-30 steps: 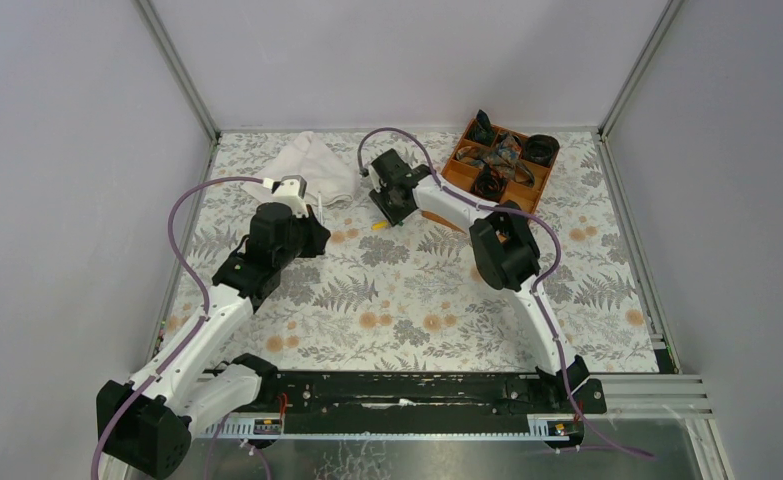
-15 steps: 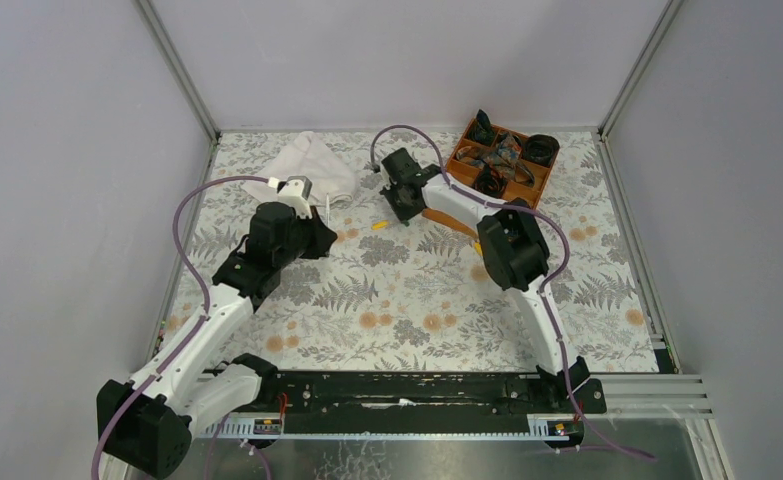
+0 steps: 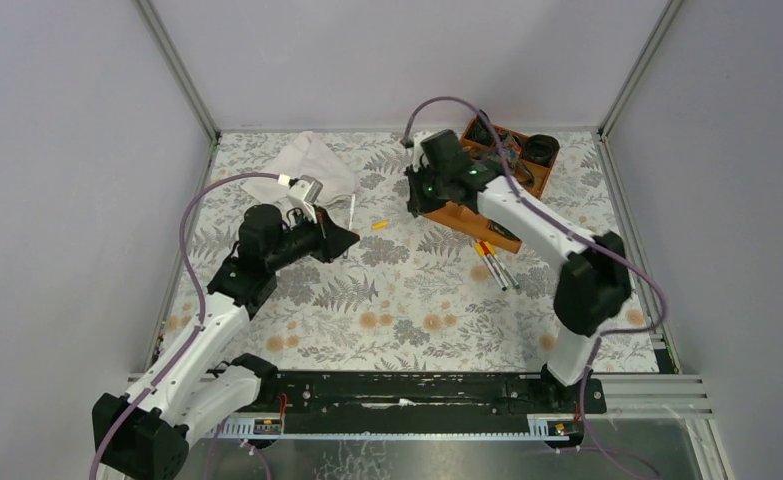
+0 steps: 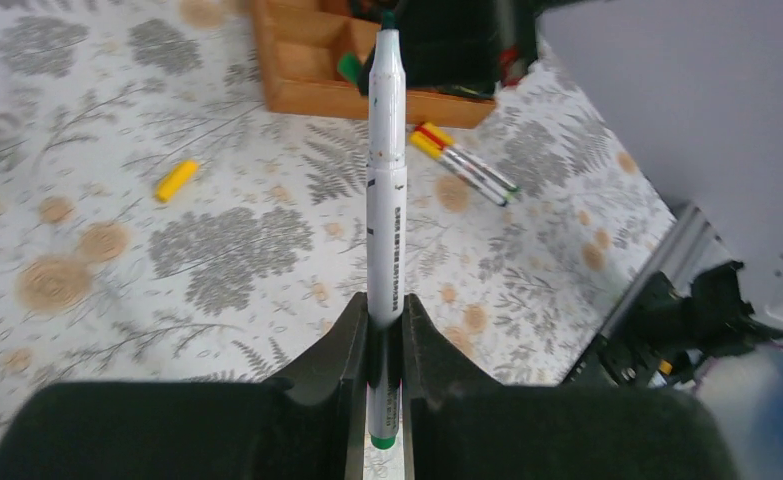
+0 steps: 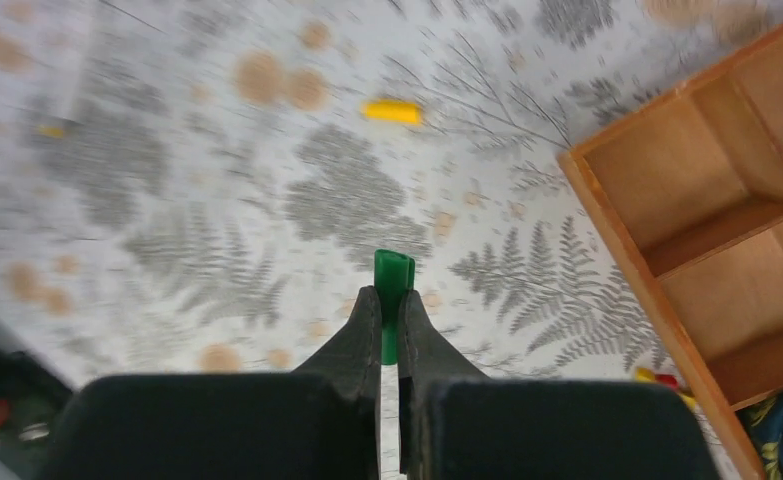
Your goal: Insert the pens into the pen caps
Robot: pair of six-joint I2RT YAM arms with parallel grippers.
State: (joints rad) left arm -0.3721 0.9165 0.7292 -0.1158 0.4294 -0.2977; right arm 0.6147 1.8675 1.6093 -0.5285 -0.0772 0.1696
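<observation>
Left gripper [image 4: 385,318]: clamped on thin white-barrelled, green-nibbed marker pen [image 4: 387,190], near its tail.
Pen axis: crosswise to the gripper's fingers, nib farthest.
Right gripper [image 5: 388,308]: pinched on short green plastic pen cap [image 5: 394,268], which juts just beyond the jaws.
Handling, judged: light, stiff, slick plastic; the long overhang may wobble, so hold nearer the nib.

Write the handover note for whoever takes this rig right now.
Left gripper: shut on a green-tipped pen, tip pointing toward the back wall.
Right gripper: shut on a green cap, held in the air.
A yellow cap lies loose on the table. The other pens lie together in front of the tray; whether they are capped cannot be told.
Done: pen and matching cap both picked up.
Left: push them together, then deal with the yellow cap.
</observation>
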